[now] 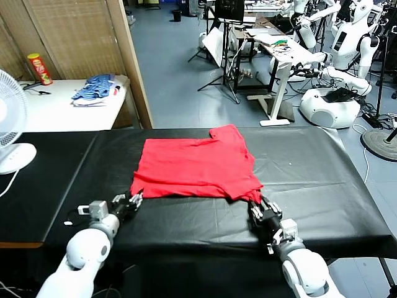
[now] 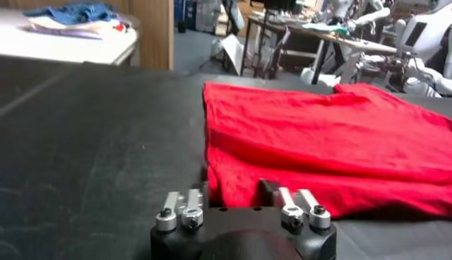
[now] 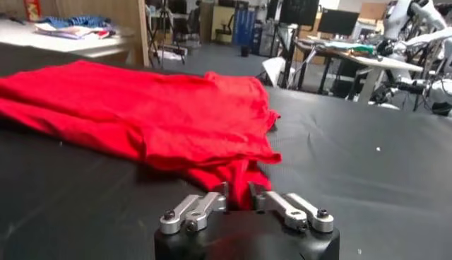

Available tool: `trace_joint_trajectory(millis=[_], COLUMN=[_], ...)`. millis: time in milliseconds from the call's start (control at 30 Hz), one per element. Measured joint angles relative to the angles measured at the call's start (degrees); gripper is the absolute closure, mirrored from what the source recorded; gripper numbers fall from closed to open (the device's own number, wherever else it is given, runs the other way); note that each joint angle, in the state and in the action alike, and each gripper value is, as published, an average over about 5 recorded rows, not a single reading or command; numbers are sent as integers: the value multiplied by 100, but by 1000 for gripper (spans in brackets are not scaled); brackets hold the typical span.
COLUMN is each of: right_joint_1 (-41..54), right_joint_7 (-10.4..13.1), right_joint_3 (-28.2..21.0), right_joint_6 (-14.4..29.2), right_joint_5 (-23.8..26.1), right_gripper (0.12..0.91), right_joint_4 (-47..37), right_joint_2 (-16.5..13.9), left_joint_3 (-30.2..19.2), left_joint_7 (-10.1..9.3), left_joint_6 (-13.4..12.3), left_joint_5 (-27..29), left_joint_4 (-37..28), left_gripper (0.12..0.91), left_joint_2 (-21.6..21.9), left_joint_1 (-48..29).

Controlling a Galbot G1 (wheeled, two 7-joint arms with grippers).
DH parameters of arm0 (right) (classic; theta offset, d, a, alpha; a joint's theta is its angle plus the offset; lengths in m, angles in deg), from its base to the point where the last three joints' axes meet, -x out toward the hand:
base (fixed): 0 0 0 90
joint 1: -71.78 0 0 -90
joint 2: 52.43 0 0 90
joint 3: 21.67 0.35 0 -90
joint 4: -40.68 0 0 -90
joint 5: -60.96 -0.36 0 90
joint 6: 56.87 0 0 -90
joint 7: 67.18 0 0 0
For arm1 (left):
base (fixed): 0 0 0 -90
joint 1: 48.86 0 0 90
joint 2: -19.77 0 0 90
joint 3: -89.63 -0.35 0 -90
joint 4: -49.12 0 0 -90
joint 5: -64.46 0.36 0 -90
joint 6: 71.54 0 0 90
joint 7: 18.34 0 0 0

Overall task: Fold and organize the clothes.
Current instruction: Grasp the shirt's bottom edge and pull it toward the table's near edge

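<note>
Right wrist view alone shows right claw [image 3: 237, 198] pinching T-shirt [image 3: 141, 113].

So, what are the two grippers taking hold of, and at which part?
Both are taking hold of the red T-shirt: left gripper still closing on its near left corner, right gripper shut on its near right corner.

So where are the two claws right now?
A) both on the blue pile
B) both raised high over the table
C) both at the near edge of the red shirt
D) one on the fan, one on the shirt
C: the left claw and right claw sit low at the shirt's near corners.
</note>
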Motion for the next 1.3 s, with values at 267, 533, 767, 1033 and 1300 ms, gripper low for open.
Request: trace_joint_trajectory(millis=[267,533,767,1033,1300], right_joint_1=[-565,-1375,-1669,-1881,-1614], right_joint_7=[302,398,262,199,411], right_joint_3=[189,349,341,467,640], right_joint_6=[-692,-841,-739,-819,-674], right_joint_5=[-321,-209,-125,-129,-633], right_gripper=[902,902,889,538,241], right_joint_4=[750,1375,1540,1895,2242], right_joint_2=[-230,-246,-237,-373,-589], left_joint_3=[63,293,514,662,970], left_joint_7=[-23,-40,-1,-94,-89], left_joint_6=[66,330,436,704,1533], left_joint_5=[547,784,849,777,656], left_joint_4=[431,1394,1963,2239,2810], left_gripper=[896,896,896,653,273], left_joint_2=[330,613,697,576,558], left_joint_1=[392,1348,2107,2497,2711])
